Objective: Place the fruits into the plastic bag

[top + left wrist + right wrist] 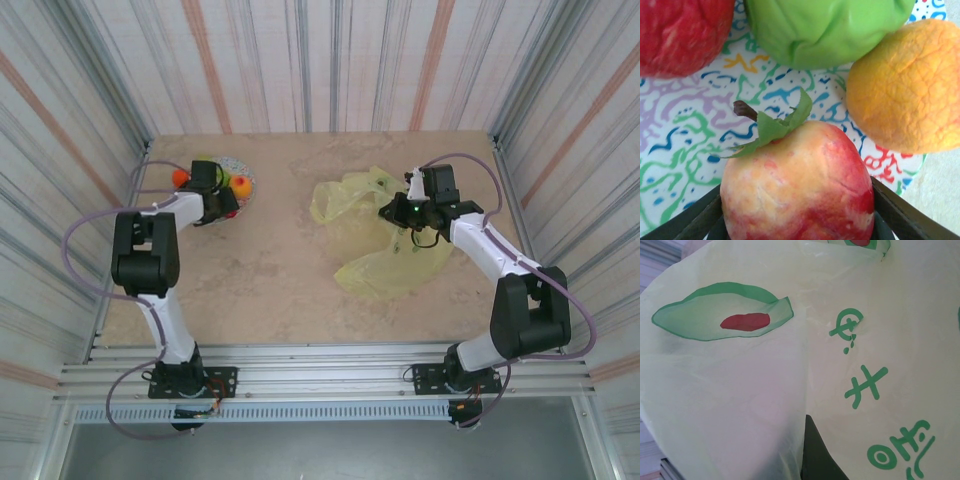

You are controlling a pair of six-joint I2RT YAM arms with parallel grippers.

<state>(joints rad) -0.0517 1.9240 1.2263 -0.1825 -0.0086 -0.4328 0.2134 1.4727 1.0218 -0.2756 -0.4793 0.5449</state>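
Observation:
In the left wrist view, a red-and-yellow peach-like fruit (pixel 795 185) with a green leaf lies on the plate. My left gripper (pixel 797 222) has a dark finger (pixel 690 222) pressed against each side of it. Beyond it lie a red fruit (pixel 680 35), a green fruit (pixel 825 30) and an orange fruit (pixel 905 85). From above, the left gripper (pixel 222 200) is at the plate on the far left. The yellow-green plastic bag (pixel 385 260) lies right of centre. My right gripper (pixel 405 210) is shut on its film, which drapes over one dark finger (pixel 817 455).
The fruits lie on a round plate (pixel 685 140) with multicolour squiggles, also seen from above (pixel 235 162). Corrugated walls close the table in at the back and both sides. A bare stretch of tabletop (pixel 290 250) lies between plate and bag.

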